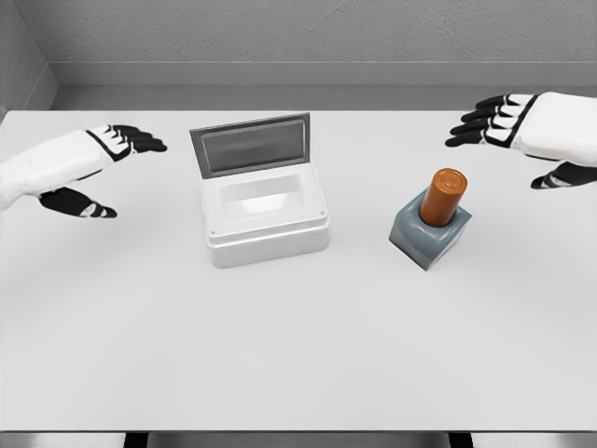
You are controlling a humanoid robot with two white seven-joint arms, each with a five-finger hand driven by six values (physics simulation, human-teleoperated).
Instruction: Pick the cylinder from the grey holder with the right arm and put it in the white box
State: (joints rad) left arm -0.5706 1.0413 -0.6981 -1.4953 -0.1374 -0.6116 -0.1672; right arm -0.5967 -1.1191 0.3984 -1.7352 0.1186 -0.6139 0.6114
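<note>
An orange-brown cylinder (442, 197) stands tilted in a grey block holder (429, 236) right of the table's middle. A white box (265, 213) with its grey lid (250, 145) raised at the back sits left of the holder, its cavity showing nothing inside. My right hand (511, 140) hovers above and to the right of the cylinder, fingers spread, holding nothing. My left hand (107, 163) hangs at the left, well away from the box, fingers relaxed and holding nothing.
The white table (298, 355) stretches wide in front of the box and holder. A grey wall runs behind the table's far edge.
</note>
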